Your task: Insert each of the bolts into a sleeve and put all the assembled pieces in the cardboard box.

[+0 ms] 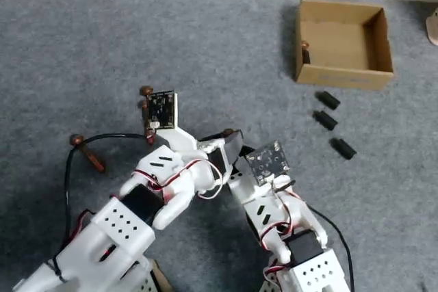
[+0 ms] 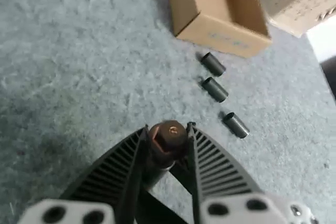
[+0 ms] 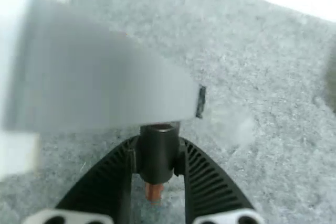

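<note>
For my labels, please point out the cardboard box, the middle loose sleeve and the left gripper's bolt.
cardboard box (image 1: 342, 78): high view, front wall.
middle loose sleeve (image 1: 325, 120): high view, its body.
bolt (image 2: 169, 132): left wrist view, its head.

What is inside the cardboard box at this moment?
One dark piece, brown at one end, lies against a side wall of the cardboard box. The floor behind its near wall is hidden.

**Grey tabletop, loose parts**

The carpet-textured tabletop (image 1: 205, 39) carries an open cardboard box (image 1: 342, 78) at the far right. Three black sleeves (image 1: 328, 100) lie in a row just beside it. Rust-brown bolts (image 1: 90, 155) lie at the left.
</note>
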`<state>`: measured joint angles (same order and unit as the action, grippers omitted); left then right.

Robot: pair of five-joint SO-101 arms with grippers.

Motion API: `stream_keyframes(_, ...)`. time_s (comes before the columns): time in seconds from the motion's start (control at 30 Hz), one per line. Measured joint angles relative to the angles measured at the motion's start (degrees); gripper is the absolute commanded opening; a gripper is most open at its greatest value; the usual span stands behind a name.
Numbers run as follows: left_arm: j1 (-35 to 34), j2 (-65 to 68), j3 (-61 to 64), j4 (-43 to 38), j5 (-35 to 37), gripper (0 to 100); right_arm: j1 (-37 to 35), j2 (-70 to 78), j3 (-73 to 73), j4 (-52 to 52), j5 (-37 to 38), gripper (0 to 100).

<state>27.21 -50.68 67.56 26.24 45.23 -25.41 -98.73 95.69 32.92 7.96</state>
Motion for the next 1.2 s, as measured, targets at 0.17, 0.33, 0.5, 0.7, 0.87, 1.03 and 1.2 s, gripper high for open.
stream_keyframes(0.17,-0.1,-0.2,0.2,0.0,-0.2,3,-0.1,0.0,-0.1,0.0,-0.3,0.4)
stream_keyframes(0.33,-0.8,-0.3,2.3,0.0,-6.2,25,1.0,-0.1,-0.2,4.2,-0.1,0.4)
stream_keyframes(0.5,-5.1,0.6,3.3,1.6,-7.6,33,6.1,-0.1,-4.8,10.9,-0.2,0.4)
stream_keyframes(0.7,-4.9,0.7,2.9,8.7,-8.1,33,8.7,0.0,-9.8,17.2,-0.2,0.4)
stream_keyframes(0.87,-5.2,0.7,2.5,9.8,-7.9,33,14.7,0.0,-13.2,17.2,0.2,0.4)
stream_keyframes(1.03,-9.4,0.7,2.5,9.8,-7.9,33,16.9,5.2,-16.7,17.2,6.3,0.4)
stream_keyframes(1.2,-12.4,0.7,2.5,9.8,-8.2,33,20.4,21.8,-23.1,14.7,6.7,0.4)
